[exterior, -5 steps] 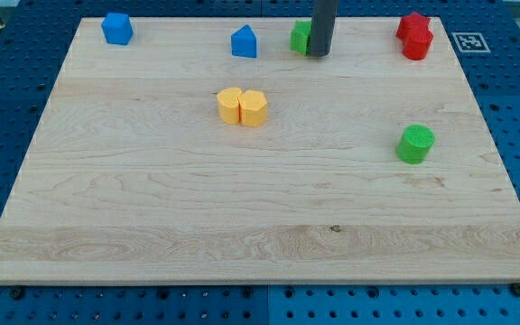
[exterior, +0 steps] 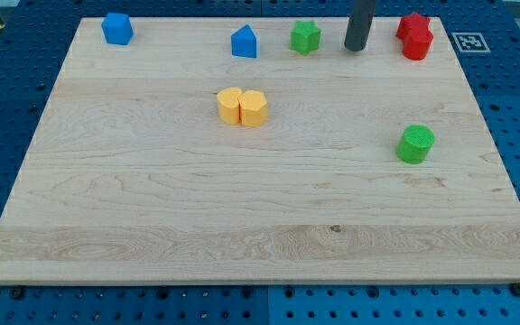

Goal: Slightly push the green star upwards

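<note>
The green star [exterior: 305, 36] lies near the top edge of the wooden board [exterior: 152, 208], a little right of centre. My tip [exterior: 356, 48] stands on the board to the star's right, apart from it by a clear gap, between the star and the red blocks. The rod rises out of the view's top.
Two red blocks [exterior: 415, 36] touch each other at the top right. A blue house-shaped block [exterior: 244, 41] lies left of the star, a blue block [exterior: 116, 28] at the top left. Two yellow blocks [exterior: 242, 106] sit together left of centre. A green cylinder [exterior: 415, 144] lies at the right.
My tip has moved to the view's right, away from the green star, which it was touching and partly hiding. The star now shows whole. Other blocks have not moved.
</note>
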`<state>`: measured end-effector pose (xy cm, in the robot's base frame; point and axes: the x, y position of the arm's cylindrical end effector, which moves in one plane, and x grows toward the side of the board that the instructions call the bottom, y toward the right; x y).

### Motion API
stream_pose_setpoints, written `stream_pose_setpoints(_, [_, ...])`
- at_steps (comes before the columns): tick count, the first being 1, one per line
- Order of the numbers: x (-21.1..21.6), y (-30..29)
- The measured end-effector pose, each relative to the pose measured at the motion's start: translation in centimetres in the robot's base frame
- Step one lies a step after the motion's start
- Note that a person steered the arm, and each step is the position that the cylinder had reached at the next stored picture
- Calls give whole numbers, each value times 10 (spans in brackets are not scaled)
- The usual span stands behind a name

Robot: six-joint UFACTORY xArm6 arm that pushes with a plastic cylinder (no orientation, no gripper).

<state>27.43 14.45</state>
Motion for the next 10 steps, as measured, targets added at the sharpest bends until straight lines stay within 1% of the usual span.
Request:
stream_pose_setpoints(1, [2,0])
stream_pose_setpoints(2, [-10,0])
stream_pose_setpoints(4, [-12,-15])
stream_pose_setpoints(6, [-16,-62])
stream_pose_setpoints(8, [-19,-67])
stream_pose_setpoints(9, [-29,-63])
stream_pose_setpoints(10, [-63,-45])
